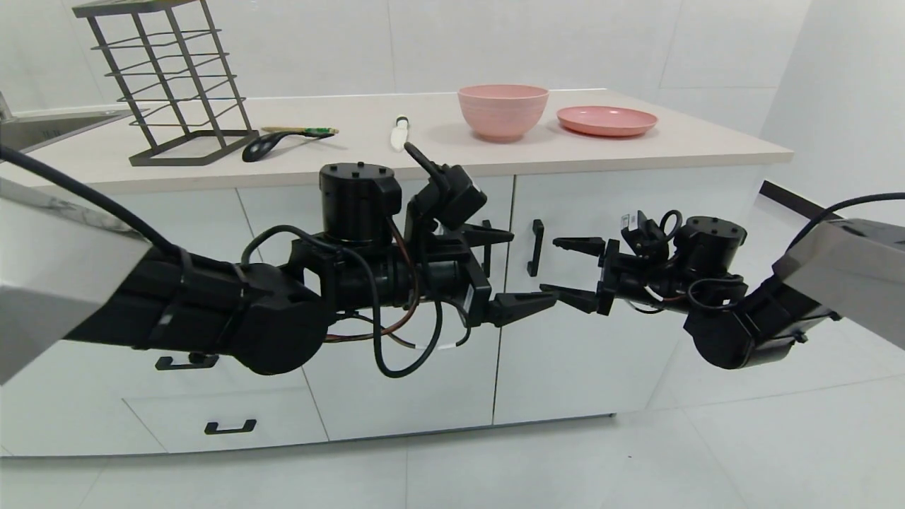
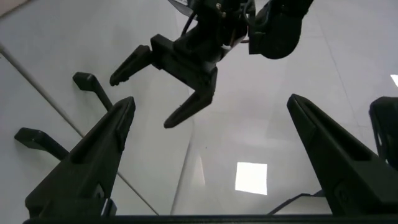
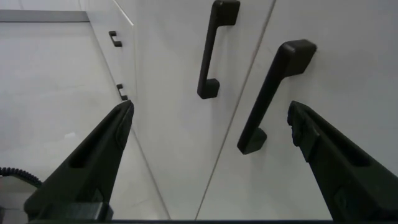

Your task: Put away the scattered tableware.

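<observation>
On the counter top (image 1: pixel 707 145) stand a pink bowl (image 1: pixel 503 109) and a pink plate (image 1: pixel 606 120) at the right. A white utensil (image 1: pixel 399 134), a black spoon (image 1: pixel 265 145) and a wooden-handled utensil (image 1: pixel 300 130) lie further left. Both arms hang below the counter edge, before the cabinet doors. My left gripper (image 1: pixel 534 266) (image 2: pixel 211 101) is open and holds nothing. Facing it tip to tip is my right gripper (image 1: pixel 550 265) (image 3: pixel 210 107) (image 2: pixel 142 101), also open and holding nothing.
A black wire rack (image 1: pixel 170 78) stands at the counter's back left, with a sink (image 1: pixel 42 127) to its left. Black door handles (image 1: pixel 535 247) (image 3: pixel 273 93) sit just behind the grippers. Drawer handles (image 1: pixel 230 427) are lower left. The tiled floor (image 1: pixel 636 459) lies below.
</observation>
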Available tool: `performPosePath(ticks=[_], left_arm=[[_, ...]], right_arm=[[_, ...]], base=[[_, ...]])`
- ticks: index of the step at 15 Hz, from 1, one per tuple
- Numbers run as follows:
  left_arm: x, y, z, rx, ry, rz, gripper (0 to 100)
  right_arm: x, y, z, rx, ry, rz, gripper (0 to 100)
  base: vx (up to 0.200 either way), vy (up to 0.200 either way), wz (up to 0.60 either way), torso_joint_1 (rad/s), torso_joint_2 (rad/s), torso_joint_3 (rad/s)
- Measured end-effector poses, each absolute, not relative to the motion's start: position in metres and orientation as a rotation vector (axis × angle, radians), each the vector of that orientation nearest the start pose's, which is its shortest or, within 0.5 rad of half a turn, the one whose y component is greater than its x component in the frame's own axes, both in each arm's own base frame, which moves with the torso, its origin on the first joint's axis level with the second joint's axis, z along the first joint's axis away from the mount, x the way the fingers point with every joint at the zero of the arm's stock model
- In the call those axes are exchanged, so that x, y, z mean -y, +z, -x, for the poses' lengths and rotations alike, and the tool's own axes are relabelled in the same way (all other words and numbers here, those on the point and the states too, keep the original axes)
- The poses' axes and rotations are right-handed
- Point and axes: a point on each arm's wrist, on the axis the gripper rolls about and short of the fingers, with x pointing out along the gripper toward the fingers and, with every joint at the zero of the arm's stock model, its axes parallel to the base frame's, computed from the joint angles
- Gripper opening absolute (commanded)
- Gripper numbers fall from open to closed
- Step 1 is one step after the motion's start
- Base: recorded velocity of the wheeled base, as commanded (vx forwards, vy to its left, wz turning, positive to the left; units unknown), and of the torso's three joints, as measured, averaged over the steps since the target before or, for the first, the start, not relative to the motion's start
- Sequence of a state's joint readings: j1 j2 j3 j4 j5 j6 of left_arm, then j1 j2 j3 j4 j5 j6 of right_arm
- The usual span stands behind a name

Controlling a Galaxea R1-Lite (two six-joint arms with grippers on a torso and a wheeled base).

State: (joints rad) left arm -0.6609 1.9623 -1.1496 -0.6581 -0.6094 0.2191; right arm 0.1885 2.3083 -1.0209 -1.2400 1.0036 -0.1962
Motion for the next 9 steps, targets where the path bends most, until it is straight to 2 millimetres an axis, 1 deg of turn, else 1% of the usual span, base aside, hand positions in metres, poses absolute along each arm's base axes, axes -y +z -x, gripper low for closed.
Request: performPosePath(ticks=[2, 4, 6, 9], left_arm=[[0.253, 0.181, -0.31, -0.026, -1.27, -0.192, 100], [0.256, 0.177, -0.32, -0.025, -1.247, -0.193, 100], [0.258, 0.177, -0.328, -0.016, -1.204, -0.196, 100], [0.256, 0.176, -0.336, -0.03, -1.157, -0.174, 100]], right_arm=[[-0.098, 0.064, -0.413, 0.078, 1.227, 0.15, 100], [-0.1, 0.061, -0.425, 0.103, 1.233, 0.158, 100], [-0.102, 0.06, -0.435, 0.115, 1.244, 0.151, 100], [-0.107, 0.054, -0.438, 0.119, 1.303, 0.146, 100]], base=[[0.0, 0.0, 0.0, 0.0, 0.0, 0.0], [0.0, 0.0, 0.0, 0.0, 0.0, 0.0], [0.0, 0.0, 0.0, 0.0, 0.0, 0.0], [0.0, 0.0, 0.0, 0.0, 0.0, 0.0]])
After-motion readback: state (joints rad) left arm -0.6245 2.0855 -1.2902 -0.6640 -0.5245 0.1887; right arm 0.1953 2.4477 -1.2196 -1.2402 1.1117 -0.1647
